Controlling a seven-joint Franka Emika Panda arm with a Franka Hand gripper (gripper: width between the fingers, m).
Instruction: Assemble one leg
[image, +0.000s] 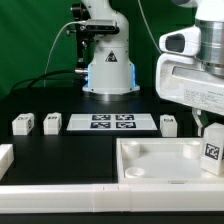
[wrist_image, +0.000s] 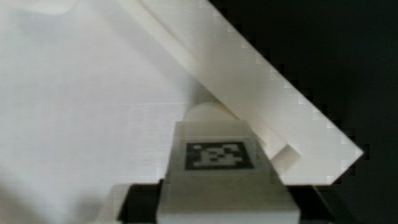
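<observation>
My gripper is at the exterior view's right, shut on a leg, a small white post with a black-and-white tag. It holds the leg upright over the near right corner of the large white square piece. In the wrist view the leg sits between my black fingers, my gripper closed on it. Its far end points into the corner by the piece's raised wall. Whether the leg's end touches the piece is hidden.
Two loose legs lie at the exterior view's left and another at the right of the marker board. A white part lies at the left edge. The arm's base stands behind.
</observation>
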